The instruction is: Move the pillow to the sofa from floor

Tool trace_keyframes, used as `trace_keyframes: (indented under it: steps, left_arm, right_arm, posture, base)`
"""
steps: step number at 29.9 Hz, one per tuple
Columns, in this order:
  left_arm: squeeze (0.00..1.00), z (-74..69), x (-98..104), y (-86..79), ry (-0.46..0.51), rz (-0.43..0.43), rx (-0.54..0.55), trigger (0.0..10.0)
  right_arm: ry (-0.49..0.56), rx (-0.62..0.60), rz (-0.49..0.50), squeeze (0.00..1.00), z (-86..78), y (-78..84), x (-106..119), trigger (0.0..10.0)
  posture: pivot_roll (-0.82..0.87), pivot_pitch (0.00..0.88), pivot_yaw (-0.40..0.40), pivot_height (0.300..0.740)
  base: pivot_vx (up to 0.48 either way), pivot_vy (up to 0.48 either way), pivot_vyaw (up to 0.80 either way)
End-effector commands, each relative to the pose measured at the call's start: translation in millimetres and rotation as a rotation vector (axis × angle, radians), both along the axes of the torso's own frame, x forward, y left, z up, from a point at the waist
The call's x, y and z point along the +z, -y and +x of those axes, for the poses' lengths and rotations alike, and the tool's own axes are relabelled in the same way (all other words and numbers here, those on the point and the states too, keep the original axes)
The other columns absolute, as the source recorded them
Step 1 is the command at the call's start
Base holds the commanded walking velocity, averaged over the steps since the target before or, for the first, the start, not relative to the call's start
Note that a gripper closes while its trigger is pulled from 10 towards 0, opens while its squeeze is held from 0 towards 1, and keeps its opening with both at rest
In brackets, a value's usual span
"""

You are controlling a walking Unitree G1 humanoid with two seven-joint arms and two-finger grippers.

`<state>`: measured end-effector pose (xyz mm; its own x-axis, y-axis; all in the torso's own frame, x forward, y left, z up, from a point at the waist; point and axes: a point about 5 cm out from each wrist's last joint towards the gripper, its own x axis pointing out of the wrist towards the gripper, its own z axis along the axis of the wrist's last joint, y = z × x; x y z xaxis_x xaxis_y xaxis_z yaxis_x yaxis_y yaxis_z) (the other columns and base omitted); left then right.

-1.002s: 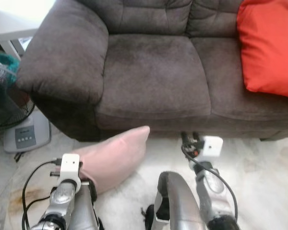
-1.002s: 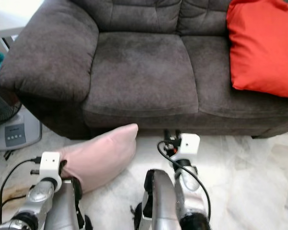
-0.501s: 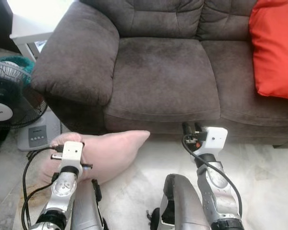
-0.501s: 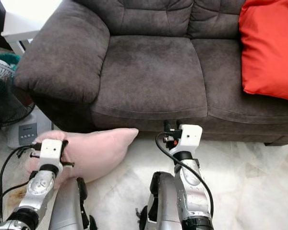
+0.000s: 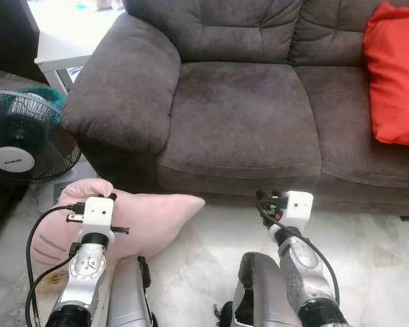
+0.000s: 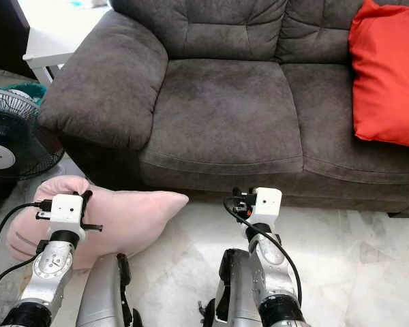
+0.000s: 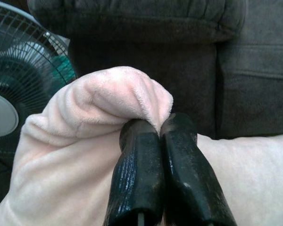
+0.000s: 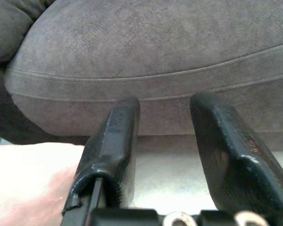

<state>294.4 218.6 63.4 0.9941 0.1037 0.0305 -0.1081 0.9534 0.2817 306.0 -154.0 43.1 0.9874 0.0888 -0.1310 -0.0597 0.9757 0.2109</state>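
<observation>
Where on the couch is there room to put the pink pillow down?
The sofa's left seat cushion, between the left armrest and the middle seam, is bare. The right seat is crowded by the red pillow leaning on its backrest. The left tool is pinching the pink pillow on the floor; the right tool is open, near the sofa's front edge.

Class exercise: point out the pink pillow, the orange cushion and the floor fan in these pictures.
pink pillow (image 5: 157, 218), left eye view, on its plush middle, right of the left arm.
orange cushion (image 6: 388, 82), right eye view, on its front face.
floor fan (image 5: 17, 139), left eye view, on its wire grille.
</observation>
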Motion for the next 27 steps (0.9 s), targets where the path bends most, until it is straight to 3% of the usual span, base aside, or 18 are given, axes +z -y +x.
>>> trace_keyframes:
  steps: [1,11,27]
  left_arm:
    - [0.0,3.1,15,1.2,0.073,0.007,-0.013,10.0]
    - [0.0,-1.4,15,1.2,0.061,0.01,-0.017,10.0]
    - [0.0,-0.3,20,4.9,0.069,0.008,-0.033,10.0]
  right_arm:
    - [-0.023,-0.014,0.011,0.0,-2.7,3.4,-7,10.0]
    - [-0.039,-0.014,0.012,0.0,-3.0,3.7,-15,10.0]
    - [-0.071,-0.017,0.02,0.0,-9.0,10.6,-25,10.0]
  posture:
    - [0.2,0.09,-0.039,0.531]
    - [0.2,0.085,-0.036,0.531]
    - [0.21,0.069,-0.03,0.638]
  base:
    - [0.0,0.0,0.0]
    - [0.0,0.0,0.0]
    - [0.0,0.0,0.0]
